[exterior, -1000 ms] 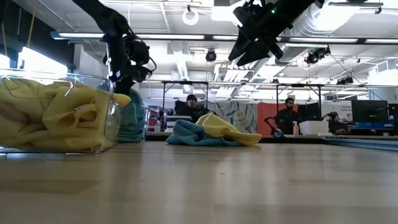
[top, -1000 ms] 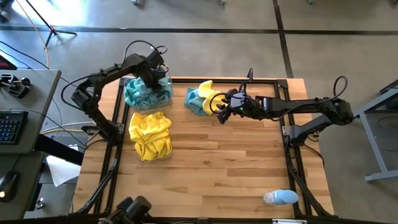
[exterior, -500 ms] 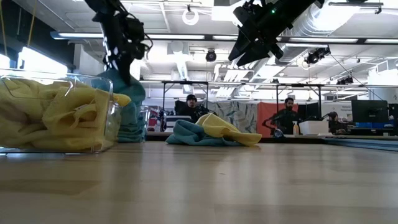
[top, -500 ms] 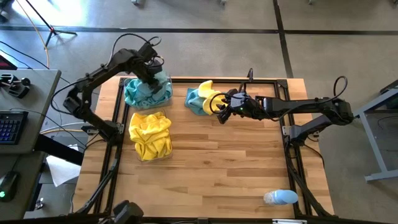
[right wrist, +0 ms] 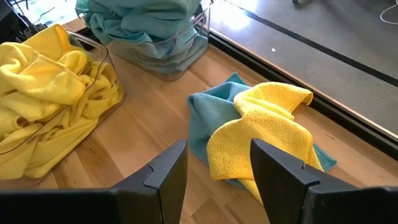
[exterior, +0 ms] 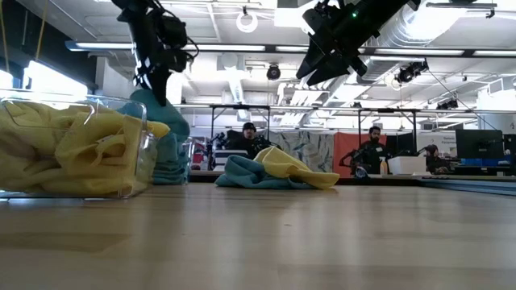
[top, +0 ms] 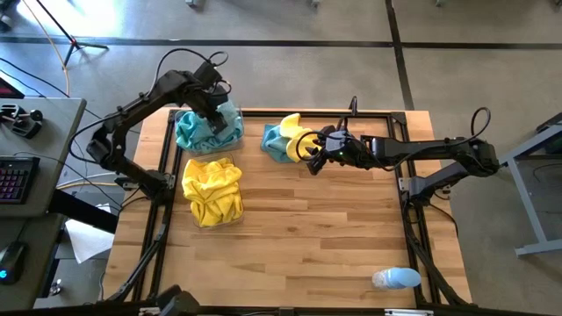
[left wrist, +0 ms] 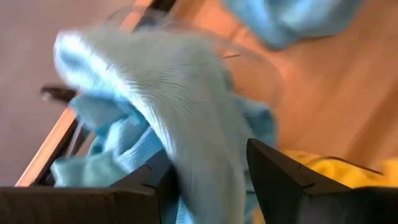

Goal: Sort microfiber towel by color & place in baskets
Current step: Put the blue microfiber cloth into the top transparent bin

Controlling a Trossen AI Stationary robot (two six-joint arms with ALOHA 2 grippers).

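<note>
One teal towel in left gripper

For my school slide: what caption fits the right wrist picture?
Open right gripper hovers above a yellow towel lying on a teal towel.

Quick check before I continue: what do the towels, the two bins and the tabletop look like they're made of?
Towels: the yellow towel and teal towel look like soft, fuzzy microfiber cloth, matte, folding limply.
Bins: probably clear hard plastic; contents show through, rims glint.
Tabletop: pale wood planks, visible seams and grain, smooth low-sheen finish.
</note>
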